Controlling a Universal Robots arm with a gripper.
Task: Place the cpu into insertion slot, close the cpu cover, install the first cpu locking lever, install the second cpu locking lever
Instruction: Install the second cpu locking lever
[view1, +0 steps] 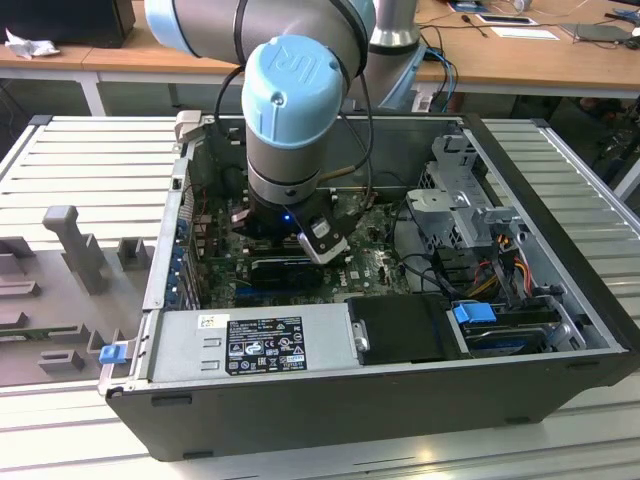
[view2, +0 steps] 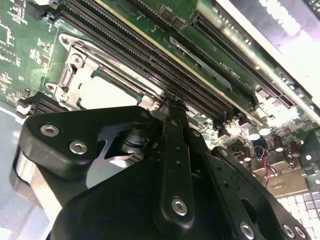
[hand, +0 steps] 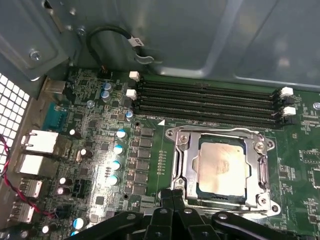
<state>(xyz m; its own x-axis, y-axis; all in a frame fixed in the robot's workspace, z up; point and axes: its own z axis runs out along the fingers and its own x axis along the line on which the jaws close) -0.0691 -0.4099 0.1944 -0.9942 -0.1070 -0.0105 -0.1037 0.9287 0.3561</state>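
From my remote seat I see the pincer (hand: 172, 196) low over the green motherboard (hand: 100, 165) inside the open computer case (view1: 400, 400), its black fingers (view2: 172, 125) drawn together at the near edge of the insertion slot (hand: 182, 165), and I cannot tell whether they grip anything. The cpu (hand: 221, 167) lies flat in that slot, its pale top showing through the window of the cpu cover (hand: 262, 172), which lies down around it. Beyond the slot run the long black memory slots (hand: 205, 102), and past them the case's grey metal wall (hand: 210, 35).
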